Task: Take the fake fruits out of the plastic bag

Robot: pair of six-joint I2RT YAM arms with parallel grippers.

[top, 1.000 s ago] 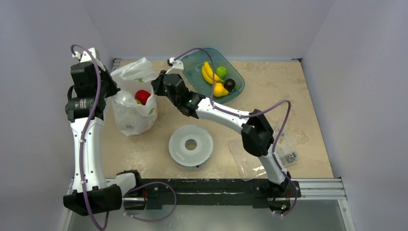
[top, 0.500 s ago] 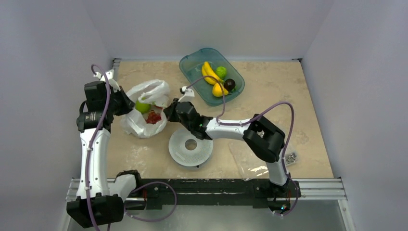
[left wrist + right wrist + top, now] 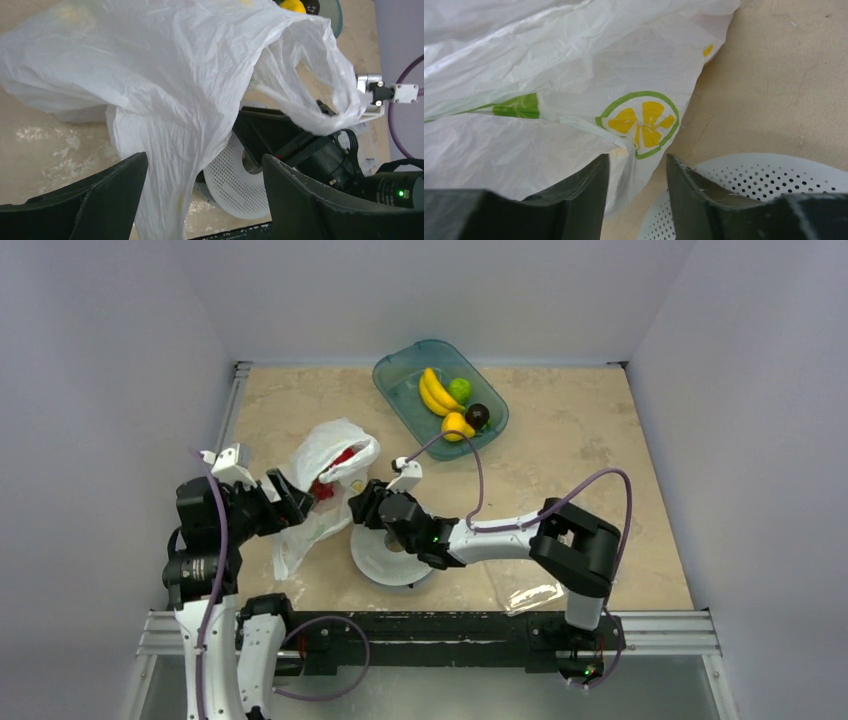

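A flat white perforated round disc (image 3: pixel 396 558) lies on the beige marbled tabletop (image 3: pixel 600 440), and everything here is placed from it. Just left of the disc and beyond it lies the white crinkly plastic bag (image 3: pixel 322 450) with yellow lemon prints, its upper part raised and a limp tail trailing down onto the table at the disc's left. Glossy red fake fruits (image 3: pixel 338 458) show through the bag's opening, inside it; which fruits they are cannot be told. The right gripper (image 3: pixel 637 157) sits at the disc's upper-left edge, its black fingers (image 3: pixel 584 190) part open, with a loose fold of the bag between them, not clamped. The left gripper (image 3: pixel 203 157) hangs left of the disc with its jaws spread wide, released; the bag's sheet drapes down between its fingers (image 3: pixel 110 195), and no clamping shows. Well beyond the disc stands a teal translucent plastic tray (image 3: pixel 395 375) holding a yellow banana bunch (image 3: pixel 432 392), a small green round fruit (image 3: pixel 459 390), a round yellow fruit (image 3: pixel 456 426) and a dark plum (image 3: pixel 477 415).
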